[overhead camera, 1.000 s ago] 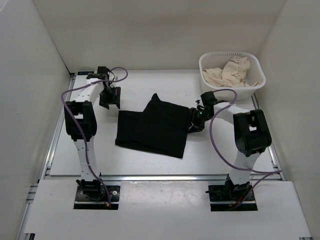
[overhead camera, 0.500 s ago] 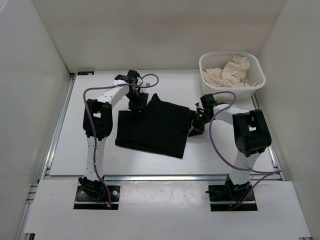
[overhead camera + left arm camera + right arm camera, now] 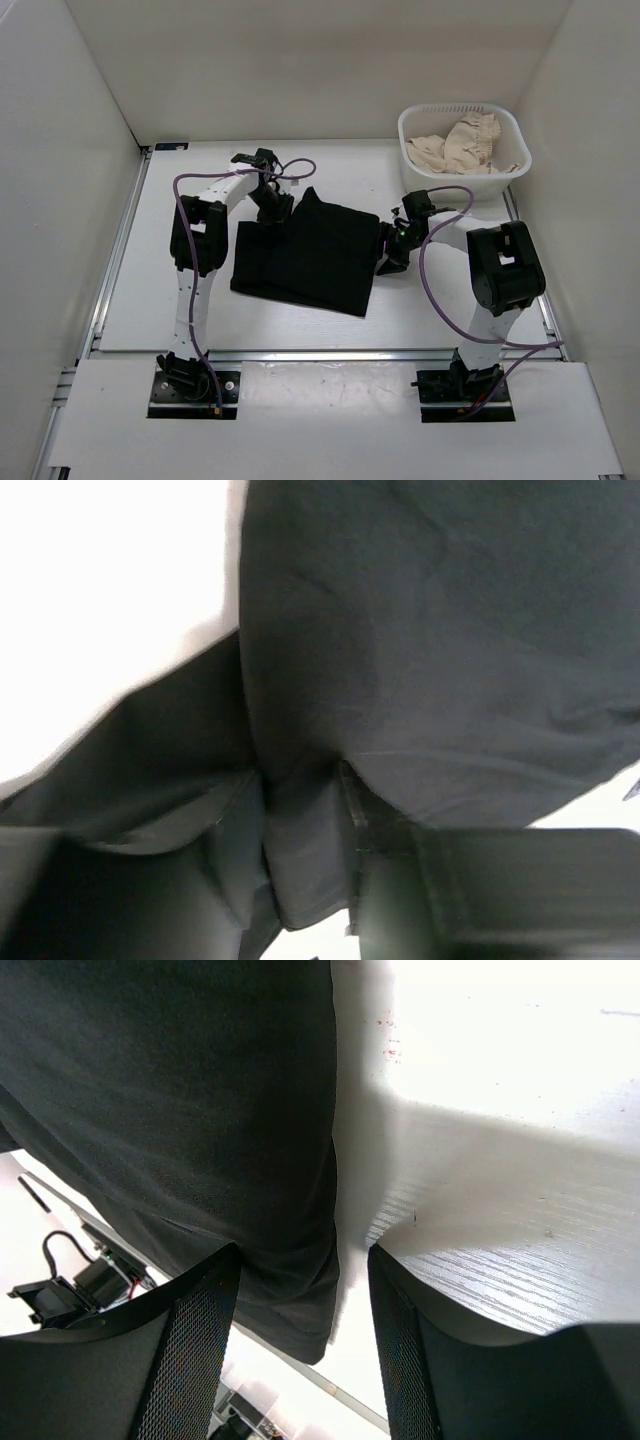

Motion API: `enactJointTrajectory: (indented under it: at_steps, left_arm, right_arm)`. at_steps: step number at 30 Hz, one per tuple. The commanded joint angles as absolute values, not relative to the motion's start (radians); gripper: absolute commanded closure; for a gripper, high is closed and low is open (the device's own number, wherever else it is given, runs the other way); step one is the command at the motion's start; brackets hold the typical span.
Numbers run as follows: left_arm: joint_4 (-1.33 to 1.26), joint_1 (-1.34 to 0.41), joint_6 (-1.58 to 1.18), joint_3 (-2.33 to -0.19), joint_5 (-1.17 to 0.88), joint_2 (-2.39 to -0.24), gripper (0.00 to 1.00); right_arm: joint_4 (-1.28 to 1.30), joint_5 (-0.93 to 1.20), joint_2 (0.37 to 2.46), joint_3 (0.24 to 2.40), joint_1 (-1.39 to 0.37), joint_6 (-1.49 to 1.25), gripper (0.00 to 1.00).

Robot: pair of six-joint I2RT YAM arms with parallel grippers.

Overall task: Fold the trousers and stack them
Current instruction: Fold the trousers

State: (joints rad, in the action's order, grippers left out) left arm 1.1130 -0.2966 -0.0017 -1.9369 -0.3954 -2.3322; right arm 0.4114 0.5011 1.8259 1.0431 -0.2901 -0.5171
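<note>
Top view: the plain black soft-fabric trousers [image 3: 305, 255] lie folded flat in the middle of the white table [image 3: 200, 320]. The left gripper [image 3: 272, 207] sits at their far-left corner and the right gripper [image 3: 392, 255] at their right edge. Only the left wrist view shows that gripper closing around a fold of the black cloth. The right wrist view shows mesh-padded fingers [image 3: 195, 1360] spread, with the trouser hem between them. The white slotted plastic basket [image 3: 456, 107] at far right holds crumpled beige cloth [image 3: 460, 145].
</note>
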Motion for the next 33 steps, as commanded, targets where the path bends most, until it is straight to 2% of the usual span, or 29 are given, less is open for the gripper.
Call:
enactJointTrajectory:
  at_steps: [1, 8, 9, 14, 19, 22, 26, 33]
  left_arm:
    - [1.134, -0.310, 0.000, -1.930, -0.465, -2.277, 0.58]
    - [1.153, -0.310, 0.000, -1.939, -0.478, -2.276, 0.75]
    - [1.154, -0.310, 0.000, -1.939, -0.491, -2.276, 0.85]
    - [1.195, -0.310, 0.000, -1.966, -0.486, -2.286, 0.85]
    - [1.318, -0.310, 0.000, -2.100, -0.411, -2.211, 0.85]
    - [1.318, -0.310, 0.000, -2.013, -0.335, -2.071, 0.85]
    - [1.318, -0.281, 0.000, -1.769, -0.233, -1.944, 0.85]
    - [1.283, -0.029, 0.000, -1.573, -0.396, -1.901, 0.85]
  right_arm:
    - [0.407, 0.480, 1.809, 1.025, -0.291, -0.509, 0.41]
    - [0.407, 0.471, 1.790, 1.005, -0.291, -0.518, 0.39]
    - [0.407, 0.471, 1.790, 0.996, -0.291, -0.518, 0.39]
    - [0.407, 0.471, 1.781, 0.986, -0.291, -0.518, 0.35]
    - [0.407, 0.471, 1.772, 0.968, -0.291, -0.508, 0.20]
    - [0.397, 0.495, 1.772, 0.968, -0.291, -0.499, 0.18]
    - [0.397, 0.517, 1.763, 0.968, -0.302, -0.489, 0.16]
    - [0.407, 0.517, 1.804, 1.047, -0.386, -0.489, 0.13]
